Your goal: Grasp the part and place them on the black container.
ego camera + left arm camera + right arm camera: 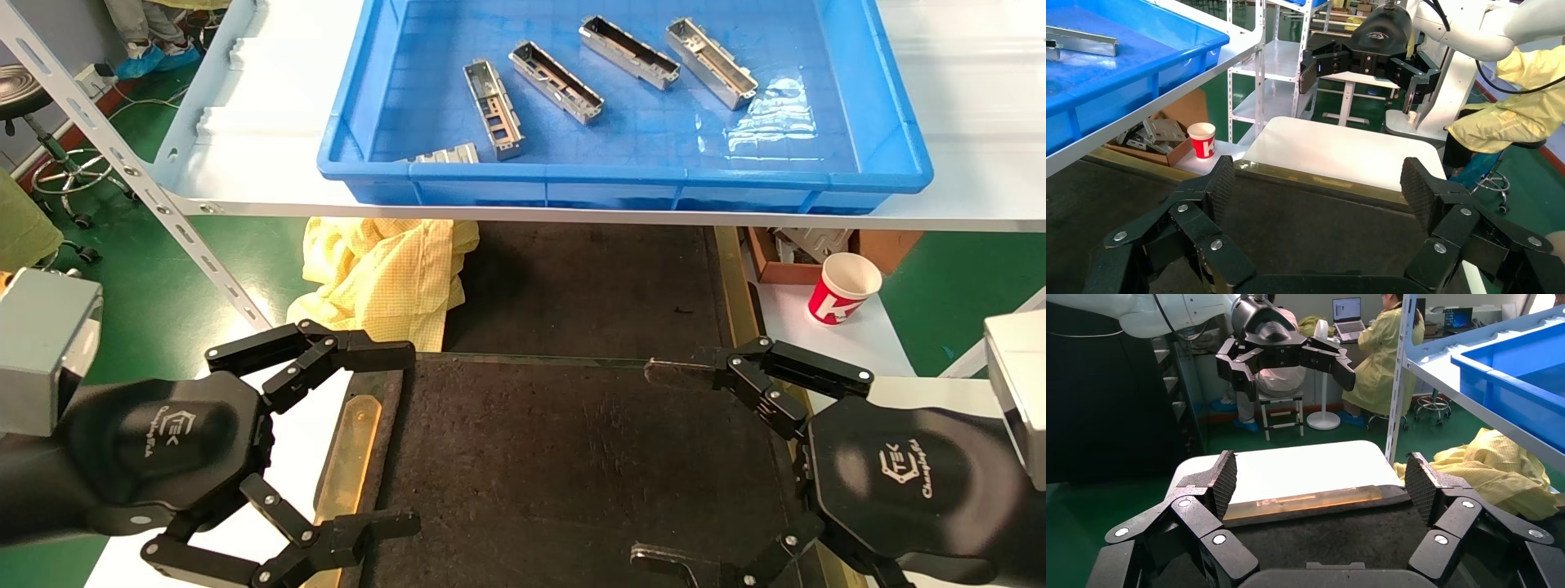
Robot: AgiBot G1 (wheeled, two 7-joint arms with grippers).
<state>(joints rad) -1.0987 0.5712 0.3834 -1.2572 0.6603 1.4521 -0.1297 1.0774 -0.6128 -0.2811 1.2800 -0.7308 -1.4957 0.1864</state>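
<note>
Left tool [392,437]: held wide apart over the left edge of the black container [572,457], nothing between its fingers [1220,184]; seen again in the right wrist view [1284,358].
Right tool [662,465]: likewise spread wide and empty, held over the right edge of the black container; seen again in the left wrist view [1364,67].
Black container: found between and under both tools, its rough matte surface bare, a brass-coloured strip [347,457] running along its left side.
Parts: four silver channel housings are laid in the blue crate [891,114] on the raised desk [261,122], well apart from both tools, beyond the container; the nearest full one is the part [493,109], with a fifth piece [445,154] touching the crate's near wall.
Crate floor [772,118]: light glares off the bare floor in the crate's right portion.
Surroundings: a yellow garment [384,273] is heaped below the desk, a red-and-white paper cup [843,287] stands near the container's right side.
</note>
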